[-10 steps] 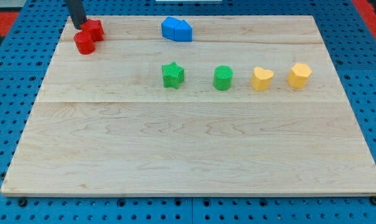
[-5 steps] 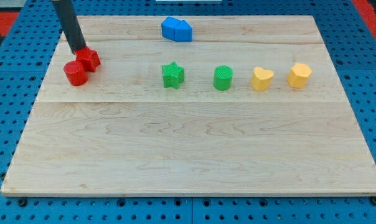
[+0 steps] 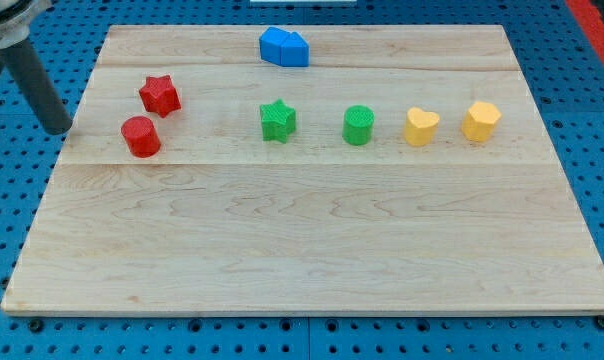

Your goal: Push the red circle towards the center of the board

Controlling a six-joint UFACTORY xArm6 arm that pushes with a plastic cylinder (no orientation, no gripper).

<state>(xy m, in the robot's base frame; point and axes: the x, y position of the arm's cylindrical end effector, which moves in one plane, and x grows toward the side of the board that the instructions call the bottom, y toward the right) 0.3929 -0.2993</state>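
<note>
The red circle stands on the wooden board at the view's left, a little above mid-height. A red star stands just above and to the right of it, apart from it. My tip is at the board's left edge, to the left of the red circle and level with it, with a clear gap between them. The dark rod rises from the tip to the view's top left.
Two blue blocks touch each other at the top centre. A green star, a green circle, a yellow heart and a yellow hexagon stand in a row right of the red blocks.
My tip moved down and left, from above the red blocks to the board's left edge. The red circle and red star slid downward and came apart.
</note>
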